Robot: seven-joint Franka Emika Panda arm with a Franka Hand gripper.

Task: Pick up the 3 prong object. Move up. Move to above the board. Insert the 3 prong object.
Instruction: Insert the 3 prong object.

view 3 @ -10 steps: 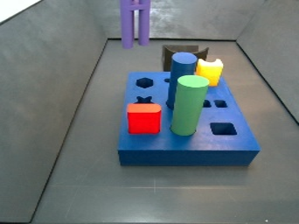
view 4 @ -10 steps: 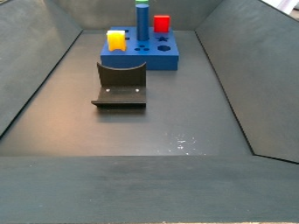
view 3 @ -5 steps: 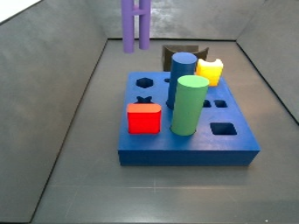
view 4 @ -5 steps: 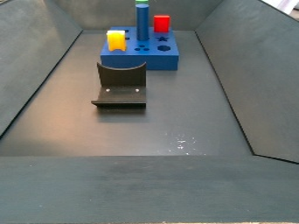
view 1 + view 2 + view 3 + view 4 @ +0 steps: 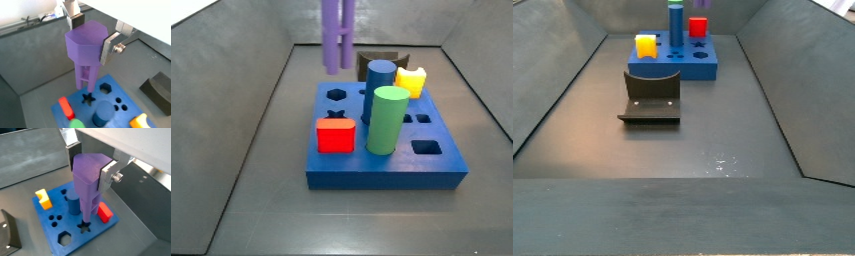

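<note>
Clamping the 3 prong object [image 5: 85, 47], seemingly upright, prongs down, the pincer [image 5: 92, 34] hangs above the board [image 5: 120, 102].

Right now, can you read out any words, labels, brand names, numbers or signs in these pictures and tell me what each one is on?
None: no readable text, number or sign shows in any view.
The board, the 3 prong object held in the tool above the board, the coloured pieces and the fixture all have plain faces.
The board's dark cut-outs are holes, not printed marks.
</note>
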